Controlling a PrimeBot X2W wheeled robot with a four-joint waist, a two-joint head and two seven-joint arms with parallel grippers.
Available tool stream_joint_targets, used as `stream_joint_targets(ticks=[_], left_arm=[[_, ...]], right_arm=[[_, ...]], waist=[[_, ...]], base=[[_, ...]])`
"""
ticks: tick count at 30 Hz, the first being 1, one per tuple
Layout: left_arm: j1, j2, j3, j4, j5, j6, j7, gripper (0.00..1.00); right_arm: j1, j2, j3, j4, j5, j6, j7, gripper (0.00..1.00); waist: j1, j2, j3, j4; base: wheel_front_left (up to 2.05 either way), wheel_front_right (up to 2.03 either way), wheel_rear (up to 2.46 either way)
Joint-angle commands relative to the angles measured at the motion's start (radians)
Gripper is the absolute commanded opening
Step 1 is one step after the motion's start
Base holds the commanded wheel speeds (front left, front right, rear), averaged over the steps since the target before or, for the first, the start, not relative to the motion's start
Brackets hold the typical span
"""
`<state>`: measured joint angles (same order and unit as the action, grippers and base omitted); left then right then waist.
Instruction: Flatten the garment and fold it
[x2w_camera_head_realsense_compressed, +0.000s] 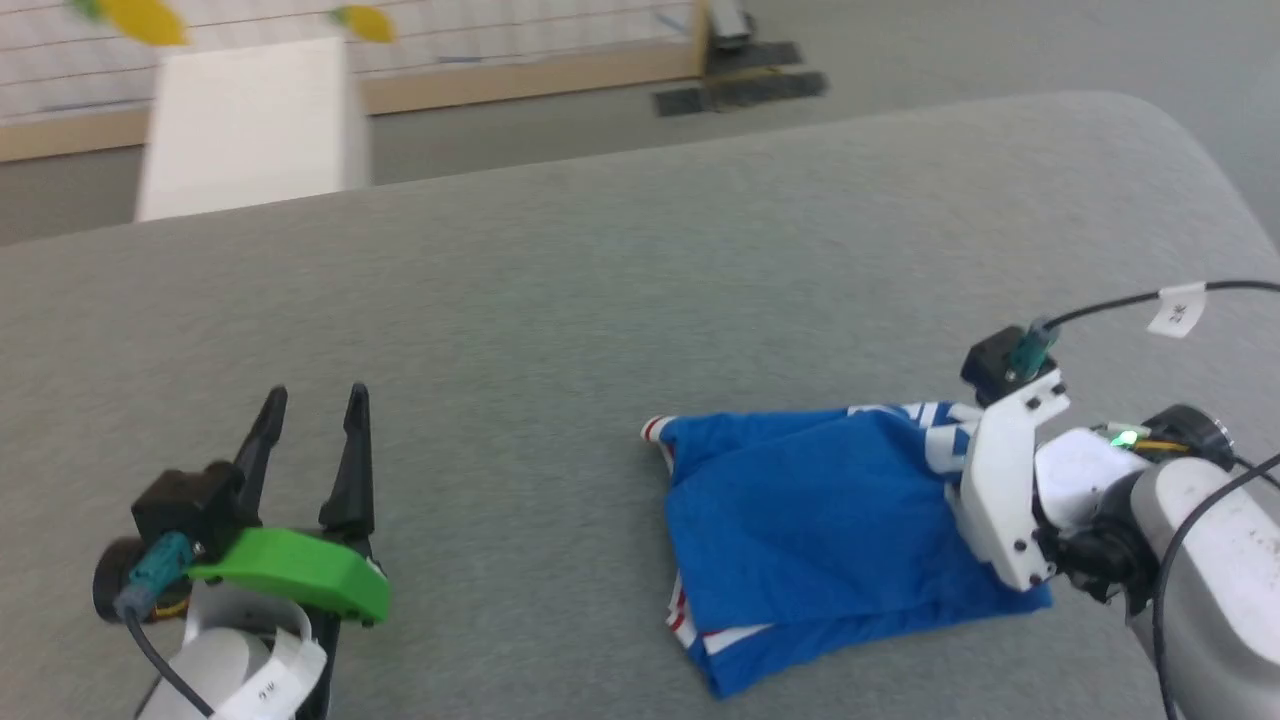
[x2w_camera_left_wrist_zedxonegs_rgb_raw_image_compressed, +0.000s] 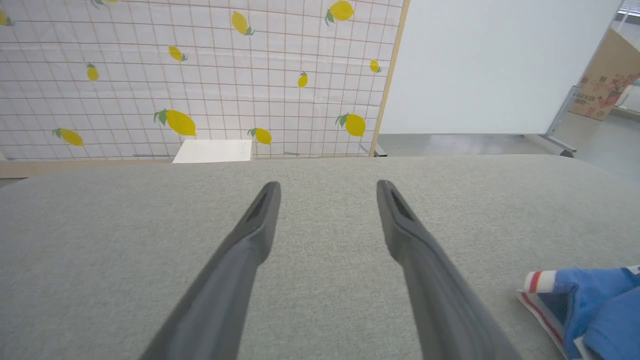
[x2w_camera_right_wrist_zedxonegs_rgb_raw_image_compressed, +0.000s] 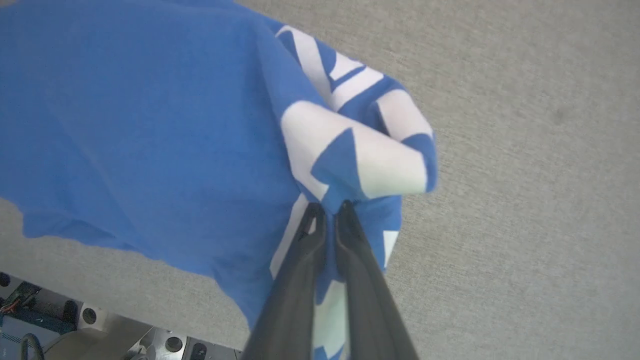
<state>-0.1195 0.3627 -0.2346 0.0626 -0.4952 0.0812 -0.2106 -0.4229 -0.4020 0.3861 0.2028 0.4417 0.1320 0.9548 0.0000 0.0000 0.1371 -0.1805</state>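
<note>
The right gripper (x2w_camera_right_wrist_zedxonegs_rgb_raw_image_compressed: 330, 207) has its two dark fingers pinched together on a fold of the garment (x2w_camera_head_realsense_compressed: 800, 510), at its white-lettered edge. The blue shirt lies bunched on the grey padded surface (x2w_camera_head_realsense_compressed: 560, 300), right of centre. The left gripper (x2w_camera_head_realsense_compressed: 318, 392) is well apart from it, its jaws spread wide and empty.

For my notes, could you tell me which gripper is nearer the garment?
Right. The right gripper is shut on the garment; the left gripper hangs open, apart, off to its left.

Soft blue jersey garment (x2w_camera_head_realsense_compressed: 800, 510), matt grey woven tabletop cloth (x2w_camera_head_realsense_compressed: 600, 300)
</note>
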Motion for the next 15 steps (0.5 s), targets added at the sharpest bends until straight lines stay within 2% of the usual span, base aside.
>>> stream_joint_targets(ticks=[1,8,15], left_arm=[[-0.028,0.013,0.001,-0.011,0.001,0.001,0.007,1.00],[-0.076,0.056,0.013,-0.074,0.020,0.013,0.044,1.00],[-0.119,0.105,0.036,-0.158,0.037,0.030,0.087,1.00]], right_arm=[[-0.027,-0.005,-0.009,0.009,0.005,-0.001,-0.005,0.00],[-0.086,-0.029,-0.075,0.043,-0.009,-0.001,-0.042,0.00],[-0.160,-0.088,-0.208,0.120,-0.054,-0.001,-0.096,0.00]], waist=[[0.0000,0.0000,0.070,-0.147],[0.0000,0.0000,0.175,-0.206],[0.0000,0.0000,0.294,-0.175]], base=[[0.00,0.00,0.00],[0.00,0.00,0.00],[0.00,0.00,0.00]])
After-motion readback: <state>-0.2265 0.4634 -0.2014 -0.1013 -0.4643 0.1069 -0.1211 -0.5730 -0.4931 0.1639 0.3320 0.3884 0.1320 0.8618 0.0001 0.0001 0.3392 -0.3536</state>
